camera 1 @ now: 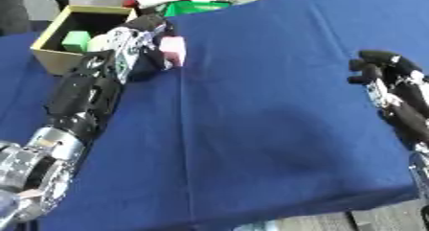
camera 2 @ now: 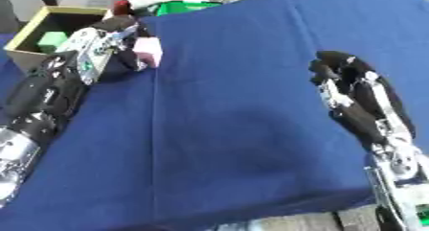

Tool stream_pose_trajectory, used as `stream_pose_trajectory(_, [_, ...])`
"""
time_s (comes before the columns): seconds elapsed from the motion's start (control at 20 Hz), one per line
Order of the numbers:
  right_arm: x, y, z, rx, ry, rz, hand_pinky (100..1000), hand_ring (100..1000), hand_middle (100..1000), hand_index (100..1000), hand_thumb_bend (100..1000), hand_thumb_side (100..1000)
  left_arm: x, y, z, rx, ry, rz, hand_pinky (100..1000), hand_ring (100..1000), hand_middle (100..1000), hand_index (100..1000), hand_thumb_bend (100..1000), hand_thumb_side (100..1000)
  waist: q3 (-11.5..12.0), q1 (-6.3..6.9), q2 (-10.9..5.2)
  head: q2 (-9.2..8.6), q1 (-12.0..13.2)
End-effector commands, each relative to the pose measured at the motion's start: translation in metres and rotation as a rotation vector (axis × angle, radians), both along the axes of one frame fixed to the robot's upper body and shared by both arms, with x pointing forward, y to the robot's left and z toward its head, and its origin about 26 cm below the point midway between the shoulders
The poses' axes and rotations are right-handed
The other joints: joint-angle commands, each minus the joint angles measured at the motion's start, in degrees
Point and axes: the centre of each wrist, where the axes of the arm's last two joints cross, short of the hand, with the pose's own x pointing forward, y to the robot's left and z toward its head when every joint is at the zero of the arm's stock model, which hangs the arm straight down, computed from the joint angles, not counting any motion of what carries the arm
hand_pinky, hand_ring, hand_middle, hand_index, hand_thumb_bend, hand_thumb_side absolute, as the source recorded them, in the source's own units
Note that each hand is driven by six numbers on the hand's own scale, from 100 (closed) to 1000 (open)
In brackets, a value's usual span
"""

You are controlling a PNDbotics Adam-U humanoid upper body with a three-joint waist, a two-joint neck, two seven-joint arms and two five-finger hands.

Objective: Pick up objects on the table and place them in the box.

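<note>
Left eye view: a pale pink block, soft-edged and roughly rectangular, sits just beside the box, off its right-hand corner, over the blue cloth. The left hand has its fingers curled round the block, which shows between fingers and thumb; whether the block is clear of the cloth is hard to tell. Inside the tan, open-topped box lies a green cube. Behind the box, something green rests at the table's far edge. Well to the right of the box, the right hand hangs over the cloth, fingers loosely bent, holding nothing.
</note>
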Motion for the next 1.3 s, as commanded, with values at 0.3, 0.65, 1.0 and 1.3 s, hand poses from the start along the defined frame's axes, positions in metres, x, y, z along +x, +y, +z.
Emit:
stream_pose_trajectory(0.3, [0.001, -0.005, 0.005, -0.004, -0.019, -0.015, 742, 838, 627, 795, 100, 440, -0.008, 0.031, 0.075, -0.016, -0.21, 0.014, 668, 554, 520, 739, 293, 100, 1.5, -0.84, -1.81, 0.3, -0.3])
stream_pose_trajectory(0.65, [0.0, -0.006, 0.004, -0.004, -0.016, -0.021, 742, 838, 627, 795, 100, 441, -0.021, 0.068, 0.103, -0.032, -0.326, 0.143, 656, 554, 522, 743, 283, 100, 3.0, -1.15, -2.15, 0.3, -0.7])
stream_pose_trajectory(1.0, [0.0, -0.007, 0.003, -0.004, -0.014, -0.024, 742, 838, 627, 795, 100, 439, -0.021, 0.104, 0.075, -0.046, -0.274, 0.355, 651, 557, 533, 748, 294, 100, 3.7, -1.44, -2.27, 0.3, -0.9])
stream_pose_trajectory(1.3, [0.0, -0.007, 0.003, -0.004, -0.014, -0.026, 743, 838, 627, 795, 100, 438, -0.019, 0.124, 0.034, -0.072, -0.182, 0.491, 653, 584, 577, 784, 330, 115, 3.8, -1.56, -2.21, 0.3, -1.0])
